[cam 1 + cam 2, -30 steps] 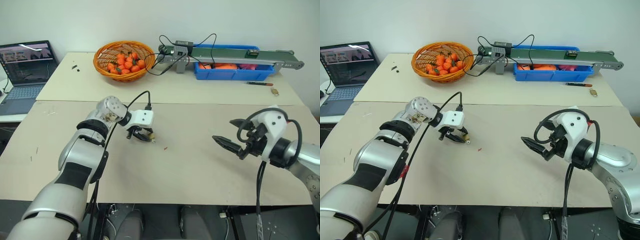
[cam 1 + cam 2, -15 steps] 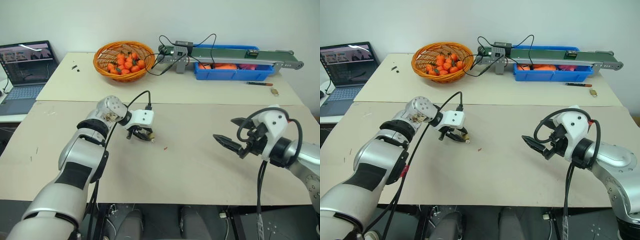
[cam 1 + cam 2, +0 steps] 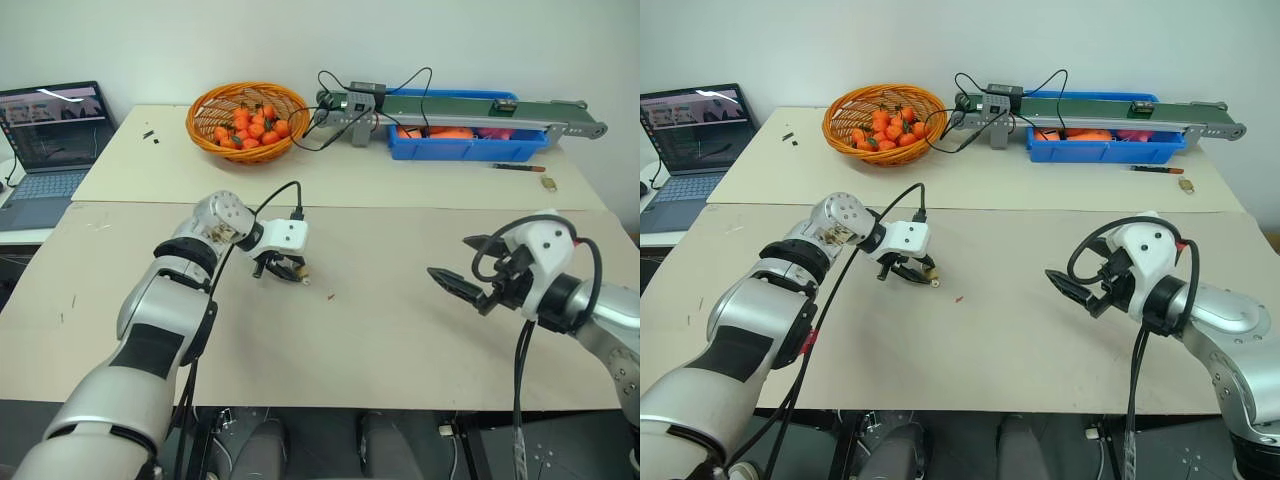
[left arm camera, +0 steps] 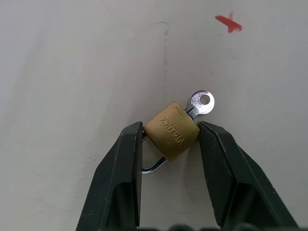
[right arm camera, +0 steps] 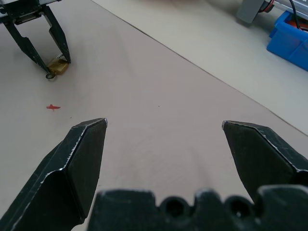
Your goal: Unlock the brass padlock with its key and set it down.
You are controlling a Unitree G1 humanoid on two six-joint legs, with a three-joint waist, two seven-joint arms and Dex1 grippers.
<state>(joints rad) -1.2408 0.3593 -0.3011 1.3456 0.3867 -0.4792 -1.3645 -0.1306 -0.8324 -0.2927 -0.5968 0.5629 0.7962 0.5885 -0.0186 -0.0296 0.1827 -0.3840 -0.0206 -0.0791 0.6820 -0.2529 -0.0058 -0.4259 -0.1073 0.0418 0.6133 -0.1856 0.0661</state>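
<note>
the left pincer (image 4: pixel 169 139) pinches the padlock (image 4: pixel 172 135) by its brass sides, low over the counter (image 3: pixel 400 330) near a red mark (image 4: pixel 229 23). the key (image 4: pixel 199 103) sits in the keyhole, its round head sticking out free, and the shackle (image 4: pixel 150 166) looks closed. the right pincer (image 5: pixel 163 139) hangs spread wide, well apart from the lock and aimed toward it. judged step: lock held ready, key not yet turned. next, the right pincer would need to reach across, nip that small key head squarely and twist without knocking the lock loose.
</note>
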